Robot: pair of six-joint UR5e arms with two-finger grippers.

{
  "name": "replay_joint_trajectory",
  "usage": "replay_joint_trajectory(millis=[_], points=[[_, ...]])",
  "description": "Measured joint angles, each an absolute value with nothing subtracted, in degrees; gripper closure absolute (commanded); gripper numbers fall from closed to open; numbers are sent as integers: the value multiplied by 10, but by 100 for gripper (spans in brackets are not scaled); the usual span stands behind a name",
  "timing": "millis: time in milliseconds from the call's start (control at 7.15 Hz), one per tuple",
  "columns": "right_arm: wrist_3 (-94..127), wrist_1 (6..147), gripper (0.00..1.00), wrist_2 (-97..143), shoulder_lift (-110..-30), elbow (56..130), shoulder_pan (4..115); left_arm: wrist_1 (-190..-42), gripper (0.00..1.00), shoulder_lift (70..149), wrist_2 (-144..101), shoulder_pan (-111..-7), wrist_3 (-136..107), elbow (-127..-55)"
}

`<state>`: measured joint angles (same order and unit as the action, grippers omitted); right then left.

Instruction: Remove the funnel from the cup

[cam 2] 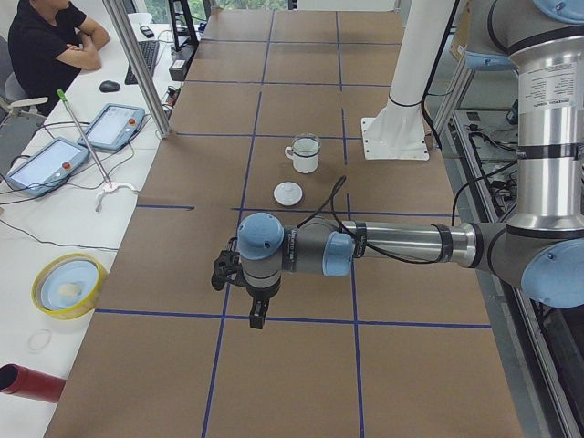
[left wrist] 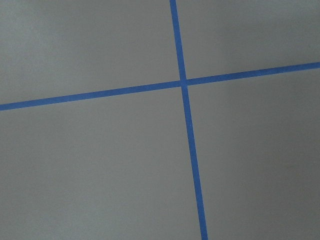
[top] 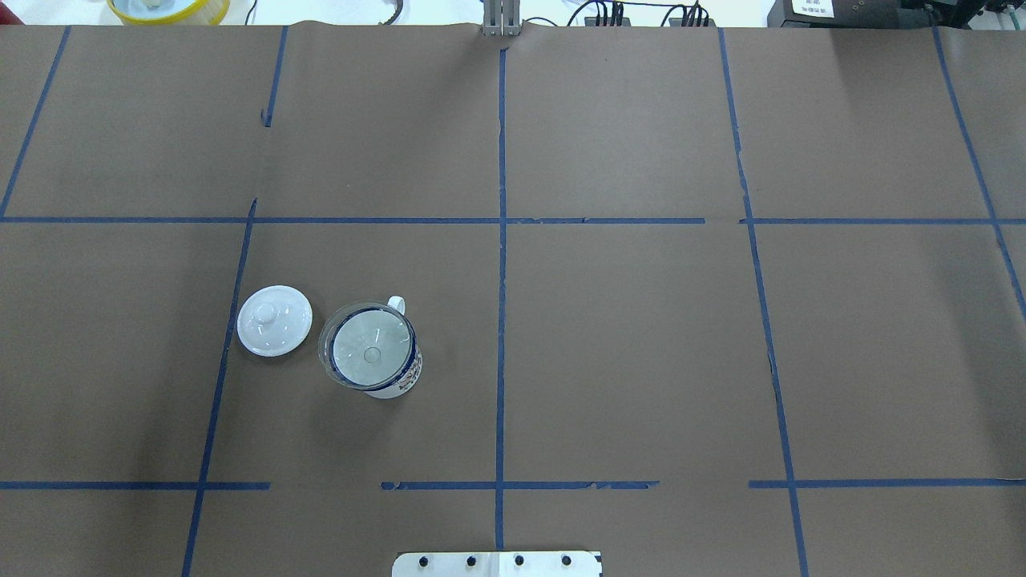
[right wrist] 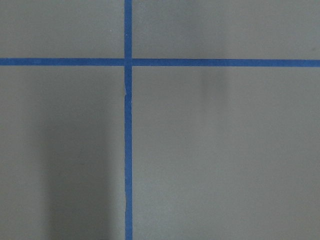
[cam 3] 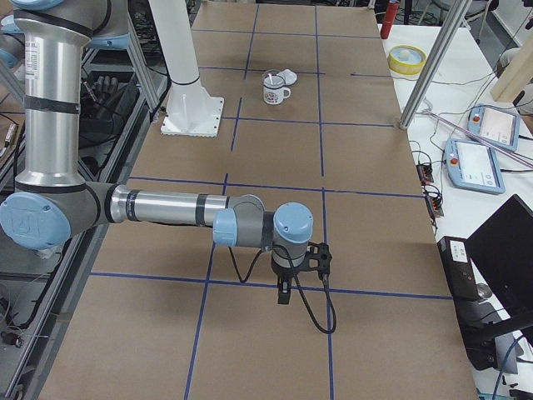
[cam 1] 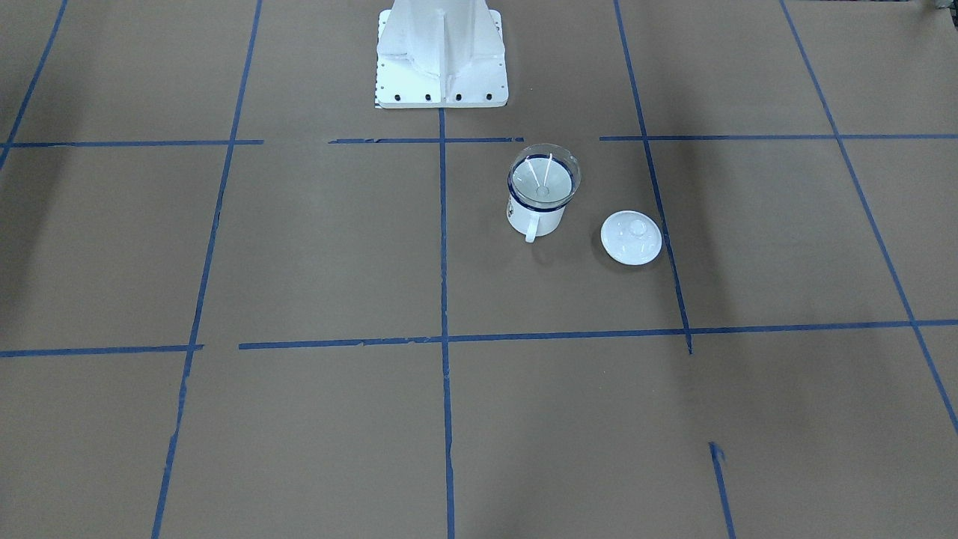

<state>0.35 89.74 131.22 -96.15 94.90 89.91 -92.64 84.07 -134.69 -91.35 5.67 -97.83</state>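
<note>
The clear funnel [cam 1: 544, 177] sits in the white cup [cam 1: 534, 218], a blue-rimmed mug with its handle toward the front camera. Both stand upright on the brown table near the robot's base, on its left side; the overhead view shows the funnel [top: 370, 345] and the cup [top: 402, 382]. The left gripper [cam 2: 258, 313] shows only in the exterior left view, high above the table and far from the cup [cam 2: 305, 157]; I cannot tell if it is open. The right gripper [cam 3: 285, 293] shows only in the exterior right view, far from the cup [cam 3: 273, 90]; its state is unclear too.
A round white lid with a knob [cam 1: 632, 237] lies flat beside the cup, farther to the robot's left [top: 274, 320]. The white robot base [cam 1: 441, 60] stands behind the cup. A yellow bowl [cam 2: 68, 285], tablets and an operator [cam 2: 50, 41] are at the operators' side.
</note>
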Motion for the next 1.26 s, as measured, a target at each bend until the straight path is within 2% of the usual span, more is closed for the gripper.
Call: replay_joint_trajectory(millis=[978, 1258], points=[[4, 897, 0, 1312, -962, 949, 899, -920, 0, 856, -1347, -924, 56, -999], [4, 897, 0, 1312, -962, 949, 899, -842, 0, 923, -1345, -922, 46, -1032]])
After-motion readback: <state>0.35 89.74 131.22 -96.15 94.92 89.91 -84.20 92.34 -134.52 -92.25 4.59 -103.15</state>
